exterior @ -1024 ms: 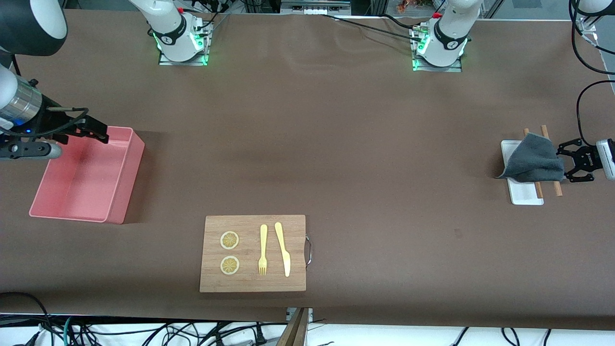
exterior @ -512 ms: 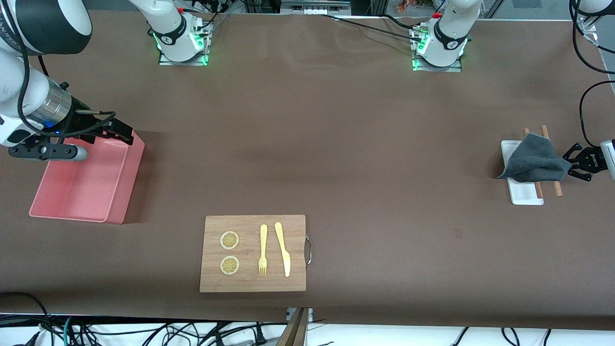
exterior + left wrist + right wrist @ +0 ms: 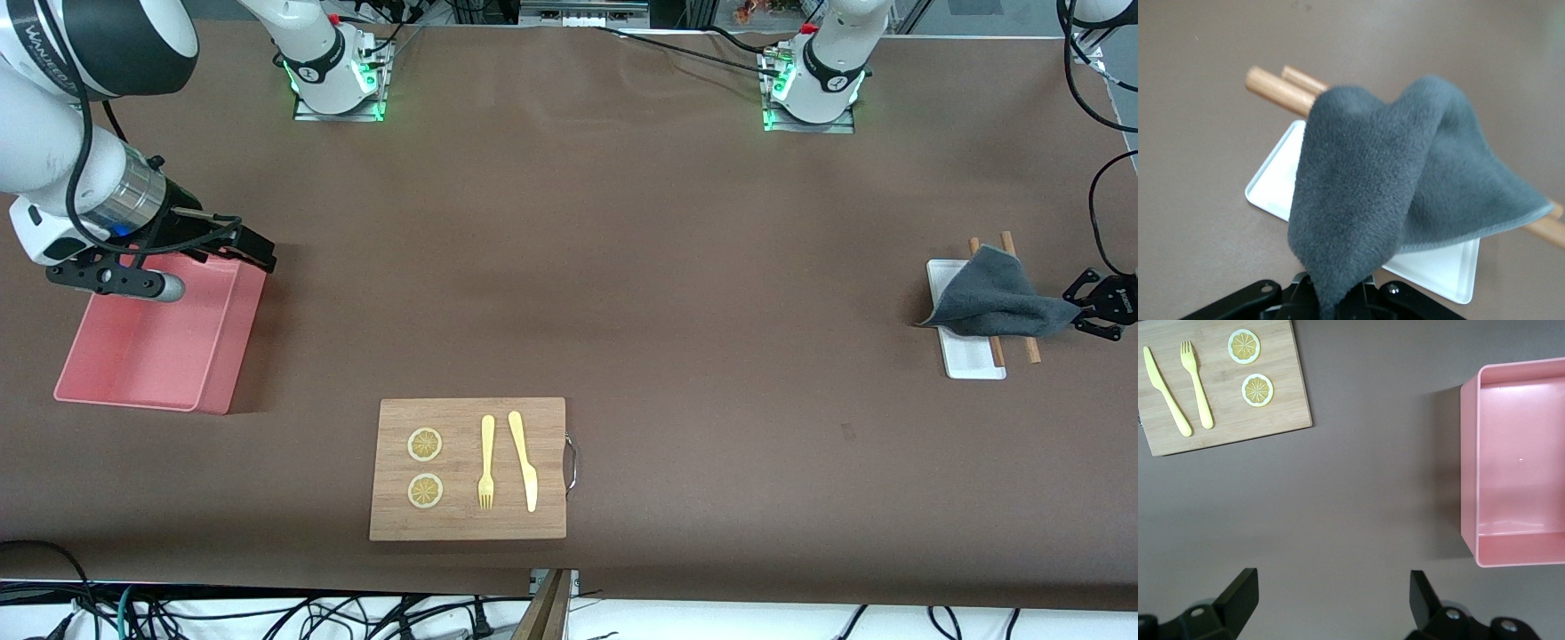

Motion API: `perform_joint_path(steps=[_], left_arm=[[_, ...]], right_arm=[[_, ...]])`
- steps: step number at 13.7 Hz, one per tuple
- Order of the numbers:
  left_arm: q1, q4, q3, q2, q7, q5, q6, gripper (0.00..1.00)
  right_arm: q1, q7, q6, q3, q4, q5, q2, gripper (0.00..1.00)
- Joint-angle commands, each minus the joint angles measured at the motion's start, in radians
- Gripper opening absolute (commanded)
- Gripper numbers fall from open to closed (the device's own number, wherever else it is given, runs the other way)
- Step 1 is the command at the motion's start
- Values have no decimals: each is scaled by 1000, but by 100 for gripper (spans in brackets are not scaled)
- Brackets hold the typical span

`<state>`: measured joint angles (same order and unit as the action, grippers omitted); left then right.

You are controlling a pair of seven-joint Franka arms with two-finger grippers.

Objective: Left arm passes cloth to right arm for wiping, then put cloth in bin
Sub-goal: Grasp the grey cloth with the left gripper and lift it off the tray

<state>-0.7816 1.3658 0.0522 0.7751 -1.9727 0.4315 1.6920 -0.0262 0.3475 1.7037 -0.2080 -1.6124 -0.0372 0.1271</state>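
Observation:
The dark grey cloth (image 3: 991, 298) drapes over two wooden sticks (image 3: 1031, 348) and a flat white tray (image 3: 969, 363) at the left arm's end of the table. My left gripper (image 3: 1080, 307) is shut on the cloth's corner and pulls it taut; the left wrist view shows the cloth (image 3: 1391, 180) pinched between the fingers. My right gripper (image 3: 253, 251) is open and empty, up in the air over the rim of the salmon-pink bin (image 3: 213, 373). The bin (image 3: 1469, 473) is empty in the right wrist view.
A wooden board (image 3: 468, 524) with a wire handle lies near the front camera. It carries two lemon slices (image 3: 425, 444), a yellow fork (image 3: 486, 462) and a yellow knife (image 3: 524, 460). Both arm bases stand along the table's top edge.
My left gripper shut on the cloth's corner and drew back toward the table's end, stretching the cloth. My right gripper moved from beside the bin toward the table's middle.

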Motion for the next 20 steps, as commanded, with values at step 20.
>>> perform_joint_path(steps=[20], left_arm=[[617, -110, 219, -379, 1672, -116, -398, 0]], right_arm=[[3, 281, 125, -93, -4, -128, 51, 100]])
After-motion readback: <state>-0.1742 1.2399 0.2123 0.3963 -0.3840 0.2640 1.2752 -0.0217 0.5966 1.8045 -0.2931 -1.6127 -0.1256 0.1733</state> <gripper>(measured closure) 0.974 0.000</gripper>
